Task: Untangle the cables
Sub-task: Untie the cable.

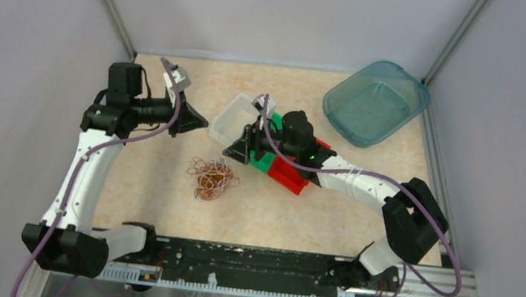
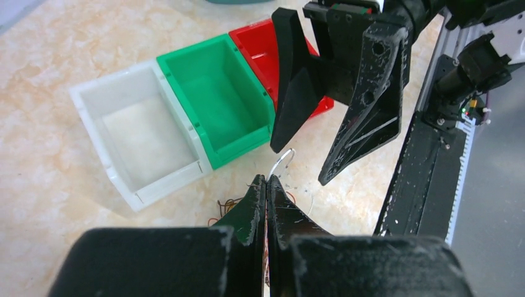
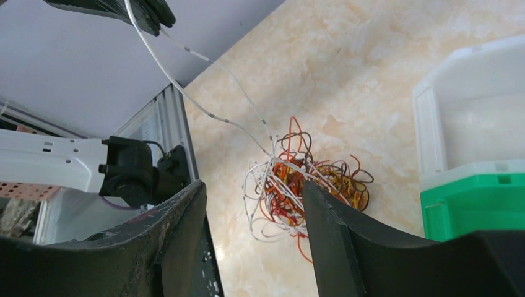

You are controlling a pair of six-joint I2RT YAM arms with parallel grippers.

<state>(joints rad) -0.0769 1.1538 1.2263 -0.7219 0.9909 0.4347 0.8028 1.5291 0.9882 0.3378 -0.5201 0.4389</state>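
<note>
A: How do the jaws stand?

B: The left gripper [image 2: 266, 180] has its jaws pressed together on a white cable [image 3: 204, 108], which sticks out of the tips as a small loop. The right gripper [image 2: 302, 164] has its jaws wide apart with nothing between them, and its tips hang just beyond the left gripper's.

A: Where does the white cable go?

B: It slants down from the left gripper's tips to the cables [image 1: 212, 178], a loose tangle of orange, red, brown and white loops. The tangle lies on the table [image 1: 163, 208] between the two arms, near the bins but not touching them.

A: Which bins?

B: Three small open ones touching in a row: a white bin [image 2: 145, 139], a green bin [image 2: 216, 99] and a red bin [image 2: 257, 43]. All three look empty. The right arm partly covers them in the top view.

A: What about the surface and the room?

B: The tabletop is beige with a marbled pattern. A teal plastic tub [image 1: 373, 105] sits tilted in the far right corner. Pale grey walls close in three sides, with metal posts at the far corners. A black rail along the near edge carries both arm bases.
</note>
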